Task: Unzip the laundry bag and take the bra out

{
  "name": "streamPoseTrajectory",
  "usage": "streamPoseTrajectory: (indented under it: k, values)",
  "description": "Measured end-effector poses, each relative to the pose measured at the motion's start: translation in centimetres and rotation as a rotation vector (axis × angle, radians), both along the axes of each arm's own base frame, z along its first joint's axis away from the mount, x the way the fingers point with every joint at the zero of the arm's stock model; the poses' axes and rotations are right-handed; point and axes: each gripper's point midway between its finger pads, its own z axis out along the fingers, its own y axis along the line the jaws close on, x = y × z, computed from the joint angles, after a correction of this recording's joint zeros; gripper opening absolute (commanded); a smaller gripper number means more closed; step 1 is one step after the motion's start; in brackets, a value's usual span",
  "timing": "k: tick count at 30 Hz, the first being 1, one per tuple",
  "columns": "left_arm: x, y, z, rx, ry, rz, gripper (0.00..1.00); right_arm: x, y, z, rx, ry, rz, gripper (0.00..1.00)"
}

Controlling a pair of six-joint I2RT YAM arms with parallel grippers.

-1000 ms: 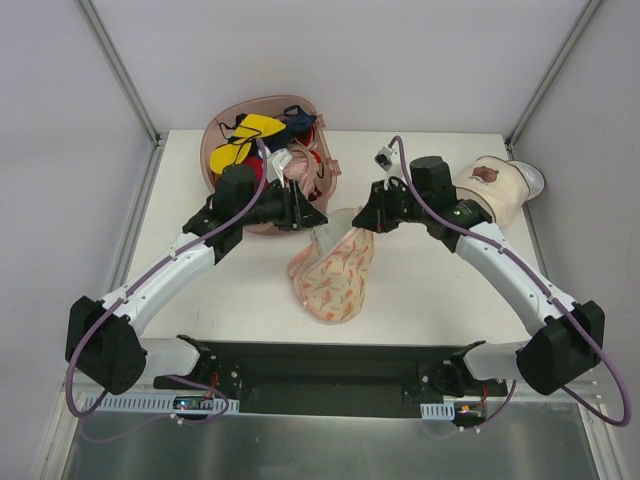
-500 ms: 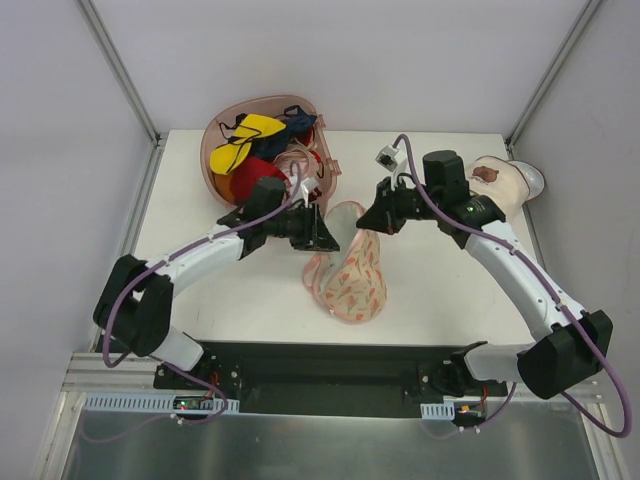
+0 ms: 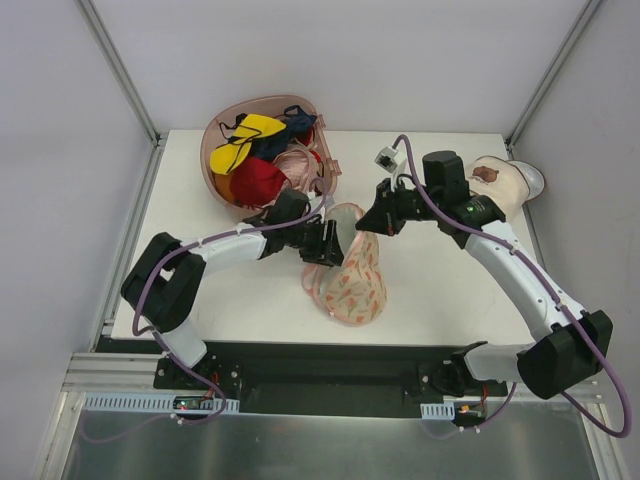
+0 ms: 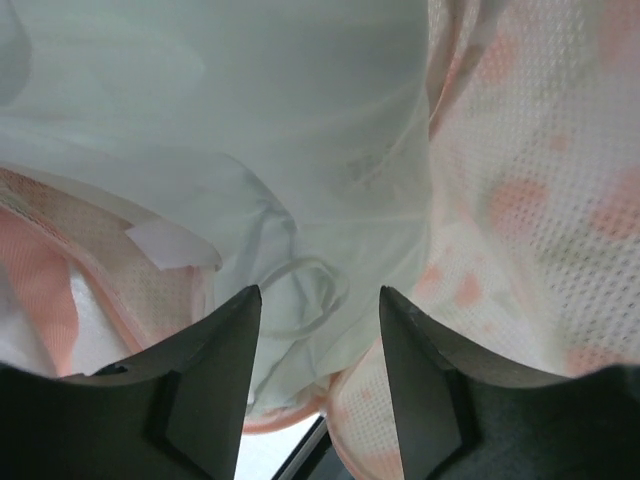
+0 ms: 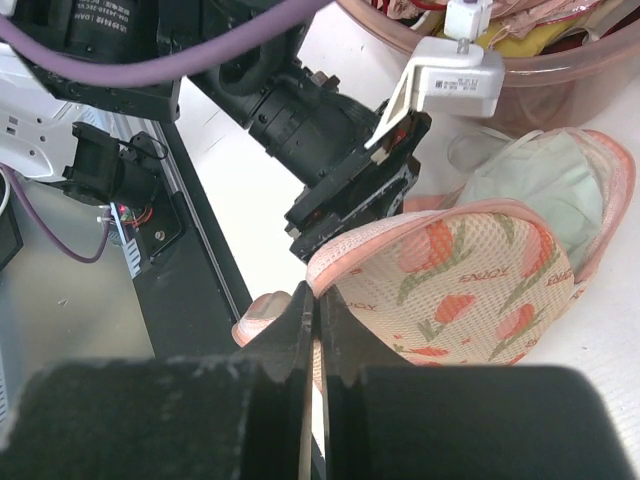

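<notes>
The laundry bag lies mid-table, its upper flap lifted and its mouth open. My right gripper is shut on the flap's pink edge; in the right wrist view the jaws pinch that edging of the bag. The pale mint-white bra shows inside the open mouth. My left gripper is open at the mouth. In the left wrist view the bra fills the space ahead of the left gripper, with the bag's mesh to the right.
A pink translucent basket with red, yellow and dark garments stands at the back left, close behind the left arm. A cream cylindrical container lies at the back right. The table's near edge and black rail are close by.
My left gripper has lowered to the bag's open mouth. The right gripper has raised the flap slightly and then held still.
</notes>
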Motion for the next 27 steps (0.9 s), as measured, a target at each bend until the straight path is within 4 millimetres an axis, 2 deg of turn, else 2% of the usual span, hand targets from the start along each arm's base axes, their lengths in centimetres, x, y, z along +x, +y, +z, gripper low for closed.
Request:
streamPoseTrajectory:
  k: [3,9,17,23,25,26,27]
  values:
    - [-0.4,0.0,-0.8,0.052,-0.032,-0.018,0.53,0.0,0.0,0.0,-0.001,0.001,-0.001,0.01]
    - [-2.5,1.0,-2.9,0.190,-0.024,-0.059,0.50,0.0,0.0,0.0,-0.001,0.002,-0.003,0.01]
    - [-3.0,2.0,-4.9,0.313,-0.030,-0.086,0.47,0.0,0.0,0.0,0.000,0.006,-0.005,0.01]
    - [-3.4,2.1,-5.5,0.386,-0.073,-0.107,0.50,0.0,0.0,0.0,0.003,0.014,-0.009,0.01]
    - [-3.2,1.9,-5.7,0.404,-0.089,-0.117,0.45,0.0,0.0,0.0,0.005,0.017,-0.011,0.01]
    - [-3.1,1.8,-5.9,0.411,-0.093,-0.123,0.39,0.0,0.0,0.0,0.005,0.017,-0.012,0.01]
    - [-3.0,1.7,-6.3,0.425,-0.098,-0.125,0.18,0.0,0.0,0.1,0.006,0.018,-0.013,0.01]
